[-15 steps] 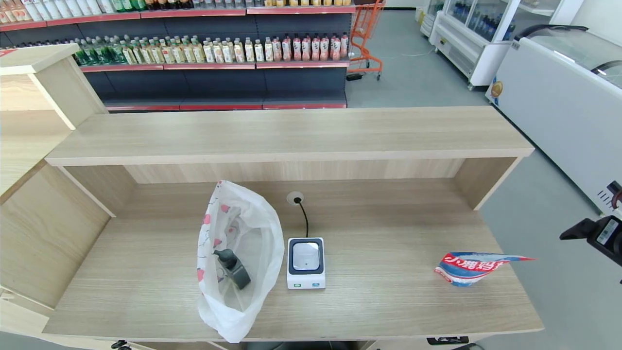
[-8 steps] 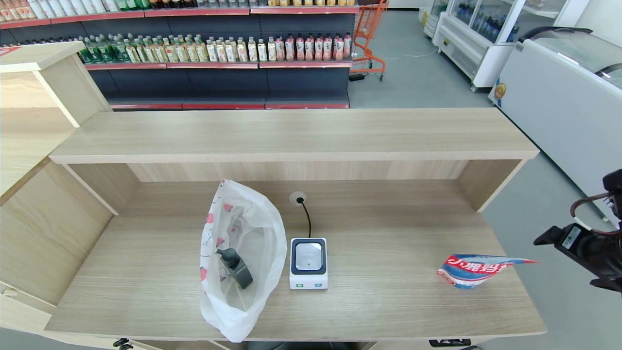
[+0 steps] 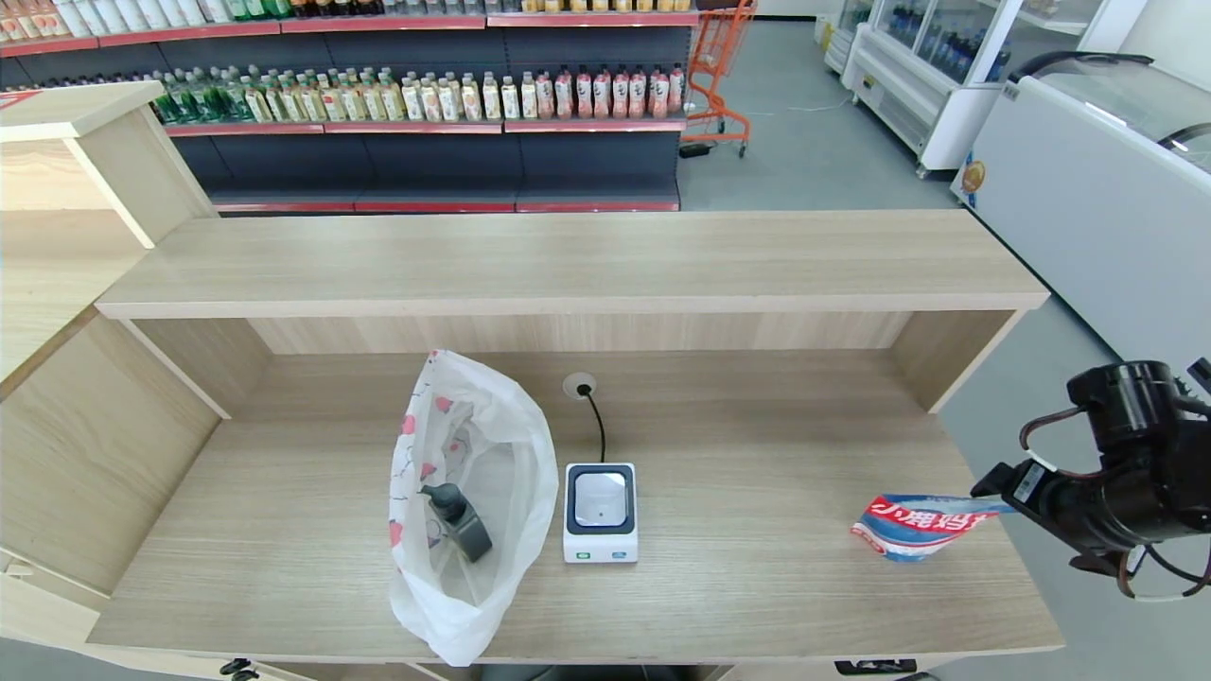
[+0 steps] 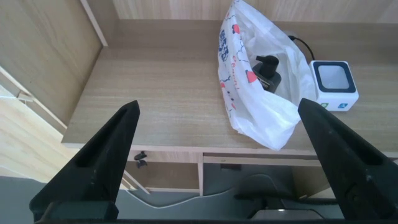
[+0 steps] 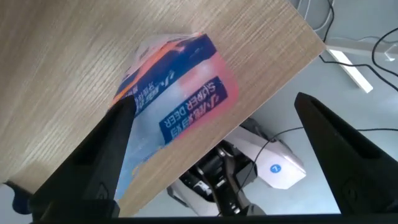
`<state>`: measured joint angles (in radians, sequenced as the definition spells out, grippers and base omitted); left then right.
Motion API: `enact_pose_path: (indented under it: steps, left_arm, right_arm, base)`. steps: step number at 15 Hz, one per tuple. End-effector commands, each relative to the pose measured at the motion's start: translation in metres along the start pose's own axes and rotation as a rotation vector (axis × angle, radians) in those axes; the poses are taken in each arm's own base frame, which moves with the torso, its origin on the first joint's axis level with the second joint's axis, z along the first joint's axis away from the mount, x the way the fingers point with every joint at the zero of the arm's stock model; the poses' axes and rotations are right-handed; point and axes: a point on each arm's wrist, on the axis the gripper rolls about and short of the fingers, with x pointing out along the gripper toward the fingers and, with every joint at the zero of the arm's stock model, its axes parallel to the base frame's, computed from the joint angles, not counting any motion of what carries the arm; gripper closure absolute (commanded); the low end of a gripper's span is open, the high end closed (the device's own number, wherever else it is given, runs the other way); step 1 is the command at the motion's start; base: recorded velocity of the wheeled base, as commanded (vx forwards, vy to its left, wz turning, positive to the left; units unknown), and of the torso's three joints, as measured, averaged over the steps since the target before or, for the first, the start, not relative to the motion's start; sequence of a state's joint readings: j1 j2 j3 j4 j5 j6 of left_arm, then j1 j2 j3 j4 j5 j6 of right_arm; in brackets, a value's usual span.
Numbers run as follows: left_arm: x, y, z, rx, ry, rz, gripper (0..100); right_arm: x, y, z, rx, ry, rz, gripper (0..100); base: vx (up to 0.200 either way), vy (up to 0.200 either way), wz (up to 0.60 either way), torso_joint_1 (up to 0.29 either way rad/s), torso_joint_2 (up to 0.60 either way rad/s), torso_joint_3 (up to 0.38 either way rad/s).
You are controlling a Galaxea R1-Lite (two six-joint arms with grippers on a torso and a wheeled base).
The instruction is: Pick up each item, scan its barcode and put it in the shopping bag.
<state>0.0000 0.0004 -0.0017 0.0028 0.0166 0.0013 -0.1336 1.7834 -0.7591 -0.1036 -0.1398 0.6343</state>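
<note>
A red, white and blue snack pouch (image 3: 916, 526) lies near the right end of the lower counter (image 3: 757, 577). My right gripper (image 3: 993, 484) hovers at the pouch's right tip, just off the counter's right edge. In the right wrist view this gripper (image 5: 216, 102) is open, its fingers spread on either side of the pouch (image 5: 180, 106) below. A white shopping bag (image 3: 473, 501) stands left of centre with a dark pump bottle (image 3: 457, 520) inside. The white barcode scanner (image 3: 600, 511) sits right of the bag. My left gripper (image 4: 219, 106) is open, held off the counter's front edge, facing the bag (image 4: 249, 81).
A raised wooden ledge (image 3: 568, 260) runs along the back of the counter, with side walls at both ends. The scanner's black cable (image 3: 594, 416) leads to a hole in the counter. Bare counter lies between scanner and pouch. Store shelves and freezers stand beyond.
My right arm has come in from the right edge toward the pouch, its gripper now at the pouch's tip. The head view shifted slightly at first. Bag, scanner and pouch have not moved.
</note>
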Motion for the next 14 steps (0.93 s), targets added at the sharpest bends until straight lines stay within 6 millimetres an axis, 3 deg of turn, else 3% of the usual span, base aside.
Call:
enact_pose_path:
  steps: [1,6,8,9,14]
  left_arm:
    - [0.0,0.0,0.0,0.0,0.0,0.0,0]
    - [0.0,0.0,0.0,0.0,0.0,0.0,0]
    - [0.0,0.0,0.0,0.0,0.0,0.0,0]
    - [0.0,0.0,0.0,0.0,0.0,0.0,0]
    - [0.0,0.0,0.0,0.0,0.0,0.0,0]
  right_arm:
    - [0.018,0.007,-0.01,-0.033,0.037,-0.007,0]
    - [0.045,0.028,-0.021,-0.075,0.0,0.028,0]
    - [0.045,0.032,-0.023,-0.091,-0.013,0.048,0]
    - [0.047,0.034,-0.026,-0.115,-0.003,0.048,100]
    - [0.06,0.045,-0.042,-0.197,0.023,0.06,100]
  base:
    - [0.0,0.0,0.0,0.0,0.0,0.0]
    - [0.0,0.0,0.0,0.0,0.0,0.0]
    - [0.0,0.0,0.0,0.0,0.0,0.0]
    - [0.0,0.0,0.0,0.0,0.0,0.0]
    - [0.0,0.0,0.0,0.0,0.0,0.0]
